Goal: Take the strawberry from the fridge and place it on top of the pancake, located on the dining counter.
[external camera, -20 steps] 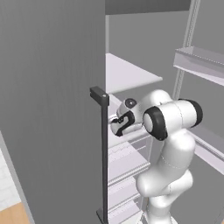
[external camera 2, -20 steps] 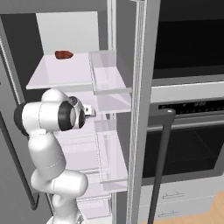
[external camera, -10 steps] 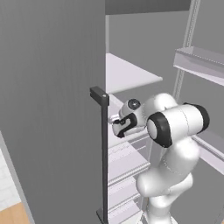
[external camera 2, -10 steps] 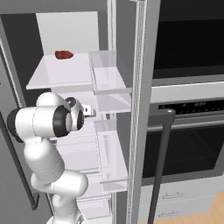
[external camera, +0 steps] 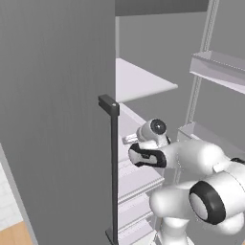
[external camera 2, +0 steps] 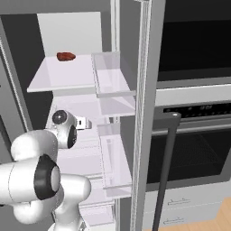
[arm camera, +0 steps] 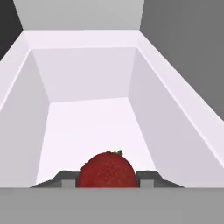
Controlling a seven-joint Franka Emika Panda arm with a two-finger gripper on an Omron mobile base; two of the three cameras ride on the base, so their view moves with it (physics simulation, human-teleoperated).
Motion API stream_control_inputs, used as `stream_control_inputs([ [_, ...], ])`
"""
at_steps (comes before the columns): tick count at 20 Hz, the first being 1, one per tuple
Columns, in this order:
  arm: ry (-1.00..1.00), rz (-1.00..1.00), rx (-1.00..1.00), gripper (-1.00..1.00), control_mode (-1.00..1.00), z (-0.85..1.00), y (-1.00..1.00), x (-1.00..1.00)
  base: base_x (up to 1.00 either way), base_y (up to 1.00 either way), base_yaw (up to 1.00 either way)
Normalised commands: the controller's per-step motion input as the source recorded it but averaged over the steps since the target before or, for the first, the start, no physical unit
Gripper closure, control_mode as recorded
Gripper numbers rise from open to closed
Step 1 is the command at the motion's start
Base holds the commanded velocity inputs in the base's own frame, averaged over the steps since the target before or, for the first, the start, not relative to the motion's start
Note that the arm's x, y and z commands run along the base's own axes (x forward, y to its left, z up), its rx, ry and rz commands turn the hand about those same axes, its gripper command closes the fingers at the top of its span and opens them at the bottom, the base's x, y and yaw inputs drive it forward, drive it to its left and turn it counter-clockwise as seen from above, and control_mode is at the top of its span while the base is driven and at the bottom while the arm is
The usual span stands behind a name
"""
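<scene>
Strawberry [arm camera: 106, 169] cut off below, its underside hidden between the gripper [arm camera: 107, 179] tips, mostly hidden themselves. Small dark-red lump [external camera 2: 66, 56] on the shelf [external camera 2: 63, 76] above the hand, too small to identify. Fridge [external camera: 57, 119] cropped at every edge.

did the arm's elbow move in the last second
Yes. In the right base view the elbow has dropped down and left, away from the shelf with the red thing, which stayed put.
</scene>
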Motion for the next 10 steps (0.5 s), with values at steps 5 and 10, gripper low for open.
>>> stream_control_inputs([
  [5,0.07,0.0,0.08,1.0,-1.0,0.94,-0.09,-0.84,0.0,0.0,0.0],
  [10,0.11,-0.07,0.01,1.0,-1.0,0.65,-0.11,-0.93,0.0,0.0,0.0],
])
